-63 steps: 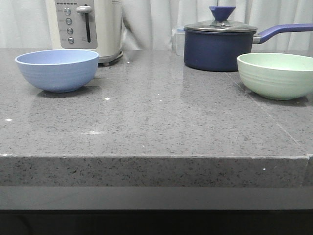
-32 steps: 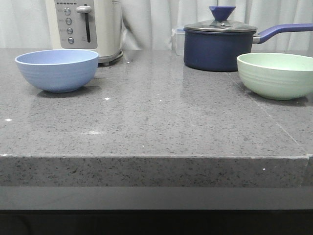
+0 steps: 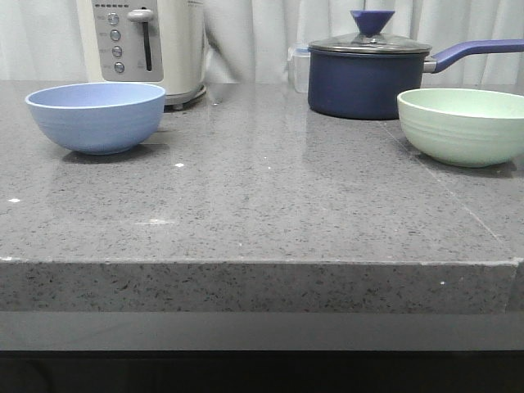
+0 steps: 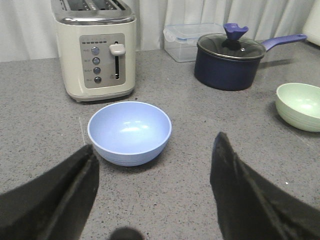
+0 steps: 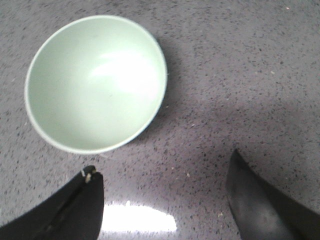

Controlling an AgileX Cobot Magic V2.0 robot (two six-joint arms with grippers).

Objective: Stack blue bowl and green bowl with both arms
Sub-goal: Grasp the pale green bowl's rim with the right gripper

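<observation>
Standing apart: blue bowl (image 3: 95, 116), green bowl (image 3: 463, 124); no legible writing

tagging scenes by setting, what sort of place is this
Most likely a kitchen counter, or a mock-up of one: a speckled grey stone countertop carries a toaster, a lidded navy saucepan and a clear food container, with a pale curtain behind.

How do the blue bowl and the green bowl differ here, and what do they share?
The blue bowl stands on the left of the counter, in front of the toaster; the green bowl stands on the right, beside the lidded saucepan. The green bowl looks slightly wider. Both are upright, empty, faintly ridged and untouched.
</observation>
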